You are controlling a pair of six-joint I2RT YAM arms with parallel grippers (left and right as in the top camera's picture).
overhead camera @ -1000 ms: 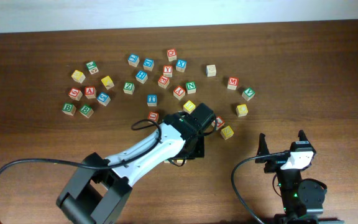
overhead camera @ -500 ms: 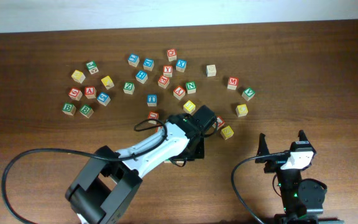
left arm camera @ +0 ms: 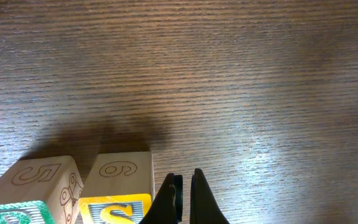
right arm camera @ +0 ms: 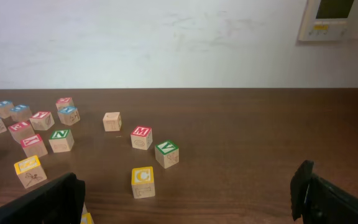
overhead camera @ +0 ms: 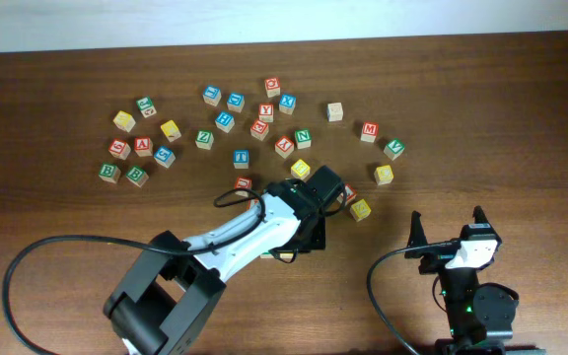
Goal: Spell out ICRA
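Observation:
My left gripper [left arm camera: 182, 199] is shut with nothing between its fingers, low over the bare wood. Just left of it stand a yellow cube with S [left arm camera: 115, 205] and a green-topped cube [left arm camera: 14, 211], neither of them held. From overhead the left gripper [overhead camera: 299, 239] is mostly hidden under its own arm, in the middle of the table. The yellow C cube [right arm camera: 143, 180] [overhead camera: 384, 175] stands alone ahead of my open right gripper [right arm camera: 185, 199] [overhead camera: 447, 229]. A red cube that looks like A [overhead camera: 143, 146] sits at the far left. I cannot pick out the I and R cubes.
Many lettered cubes lie scattered across the far half of the table. Red M [right arm camera: 142, 137] and green V [right arm camera: 166, 153] stand just behind the C. A plain cube [overhead camera: 334, 111] sits farther back. A red cube [overhead camera: 348, 194] and a yellow one [overhead camera: 360, 209] lie by the left arm.
The rear links of the left arm swung to the right early on. Its gripper end barely moved. The right arm stayed still and no cube shifted.

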